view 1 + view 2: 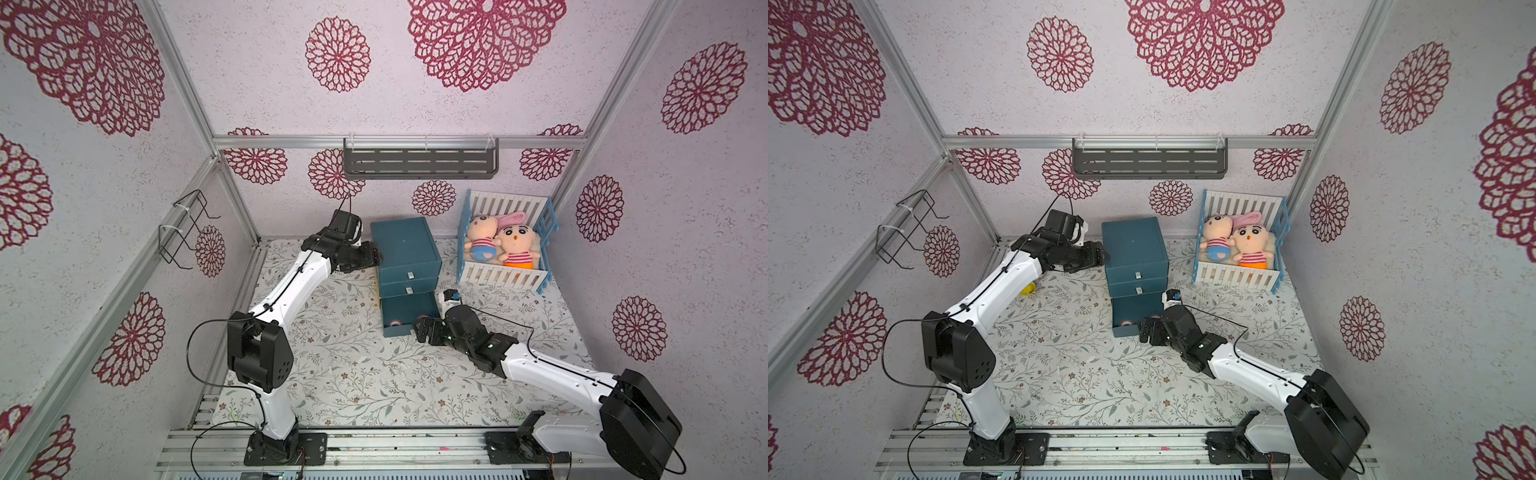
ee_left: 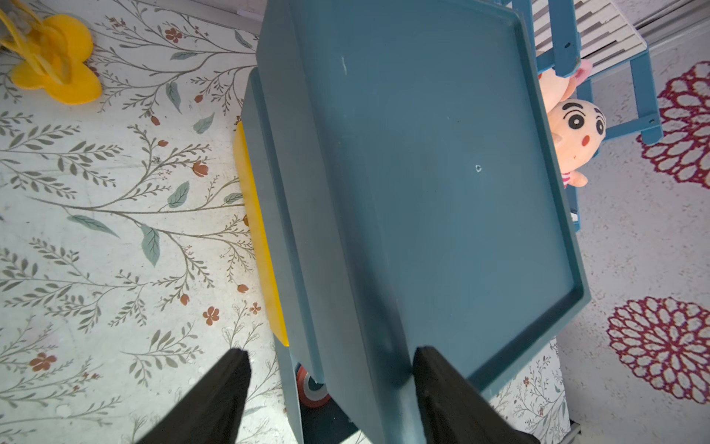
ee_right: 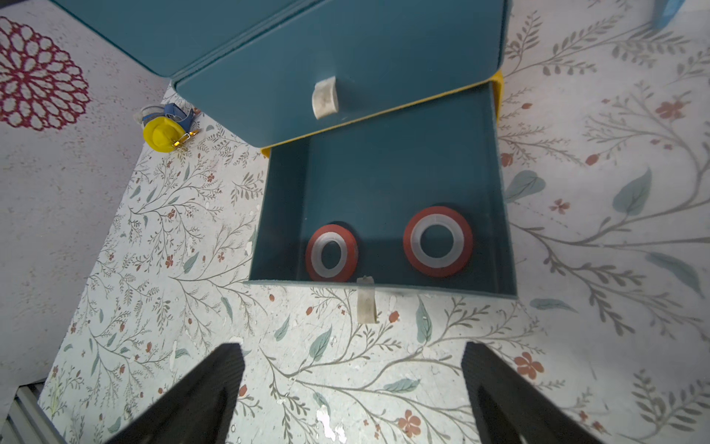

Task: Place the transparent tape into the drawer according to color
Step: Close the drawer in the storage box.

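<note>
Widely spread right fingers point(image 3: 199, 396) before open drawer point(image 3: 442, 290), left fingers point(image 2: 215, 396) spread astride cabinet edge point(image 2: 345, 230)

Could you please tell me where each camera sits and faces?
Top views: high at the front, looking down over the table at the blue cabinet; left arm and right arm show whole.
Left wrist: beside the cabinet, looking along its top; left gripper shows, jaws apart.
Right wrist: before the open bottom drawer, looking in at two red tape rings; right gripper shows, open.
Shared: both wrist views show the cabinet and a ring in its drawer.
</note>
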Tool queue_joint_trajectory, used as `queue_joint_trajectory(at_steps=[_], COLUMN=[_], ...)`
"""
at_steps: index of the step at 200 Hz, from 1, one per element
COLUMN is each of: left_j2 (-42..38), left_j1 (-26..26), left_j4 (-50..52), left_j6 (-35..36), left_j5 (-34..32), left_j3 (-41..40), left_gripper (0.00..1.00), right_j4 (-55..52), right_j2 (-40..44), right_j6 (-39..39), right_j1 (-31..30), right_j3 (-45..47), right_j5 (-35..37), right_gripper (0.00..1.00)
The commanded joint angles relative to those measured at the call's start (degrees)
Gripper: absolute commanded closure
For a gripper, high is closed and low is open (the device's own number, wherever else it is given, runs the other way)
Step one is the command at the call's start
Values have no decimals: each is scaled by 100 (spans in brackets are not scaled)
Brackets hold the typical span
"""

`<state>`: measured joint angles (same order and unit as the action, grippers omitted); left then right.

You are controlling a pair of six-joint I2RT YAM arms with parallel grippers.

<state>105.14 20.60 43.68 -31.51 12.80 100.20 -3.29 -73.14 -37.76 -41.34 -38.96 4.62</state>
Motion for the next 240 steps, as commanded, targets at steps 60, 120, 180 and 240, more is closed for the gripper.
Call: queue_joint_trajectory(at_steps=[60,120,180,240], left_j2=[251,340,358,340], left_j1=[-4,43,82,84], left_j4=[-104,-97,-84,-81], left_j6=[51,62,67,78], left_j5=[251,224,233,267], left_j3=[219,237,237,220], left_gripper=[38,46,52,54], right_j4=[624,852,1079,1002], right_j2=[-179,-257,-629,-1158], right_j6=[-177,-226,-155,30], right_j1=[-223,-365,-555,-777], right_j3=[53,260,289,-17], right_j5=[159,409,598,937], right_gripper=[6,11,19,28])
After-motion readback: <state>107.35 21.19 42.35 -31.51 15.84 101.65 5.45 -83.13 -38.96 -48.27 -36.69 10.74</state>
